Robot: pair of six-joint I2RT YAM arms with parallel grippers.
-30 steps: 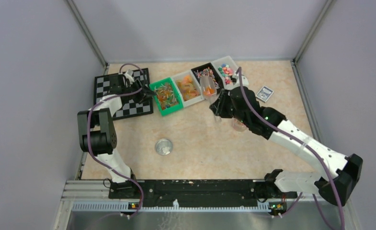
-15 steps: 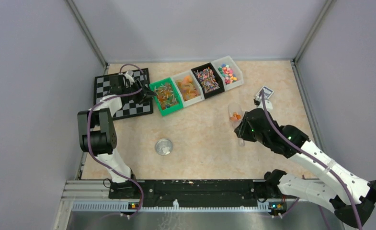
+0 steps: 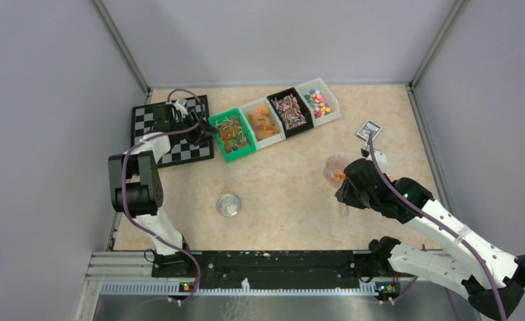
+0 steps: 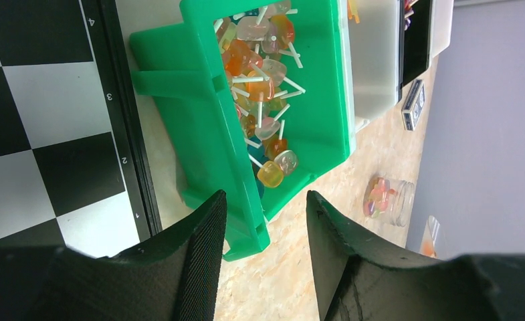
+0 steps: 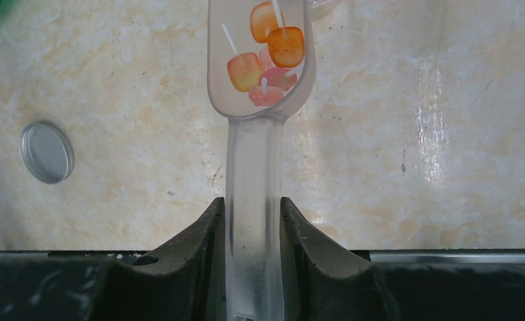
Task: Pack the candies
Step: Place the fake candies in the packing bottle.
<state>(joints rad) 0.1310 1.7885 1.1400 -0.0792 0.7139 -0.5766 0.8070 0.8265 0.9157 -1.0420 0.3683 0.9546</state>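
- Grips the handle of the clear scoop [image 5: 254, 154] in the right gripper [image 5: 253, 207], both fingers pressed tight against its sides
- Carries a few candies [image 5: 273, 50] in the scoop's bowl: orange, amber and pink-red pieces on short white sticks
- Holds the scoop above the marbled table [image 3: 279, 187], bowl pointing away from the wrist
- Brings the bowl right up to the clear jar [image 4: 388, 199] in the top view; cannot tell whether over its mouth or only beside it
- Inside the jar, upright on the right half of the table and nearer the arms than the bins: more orange-red candies, already packed
- On the table between the two arms, well apart from the jar: a round metal lid [image 3: 229, 204], lying flat
- Spreads the fingers of the left gripper [image 4: 265, 217] wide apart, clamping nothing, with the near corner of the green bin [image 4: 206, 134] between them; cannot tell whether touching
- In the green bin: a heap of orange, yellow and pale pink candies on white sticks
- Side by side to its right, in one slanted row: a clear bin [image 3: 247, 110] of orange candies, a black bin [image 3: 273, 99] of mixed colours, a pale bin [image 3: 333, 110] of pink and yellow ones
- Just left of the green bin: a chessboard [image 3: 146, 120], under the left arm
- Beyond the jar, near the right wall: a small card box [image 3: 369, 130]
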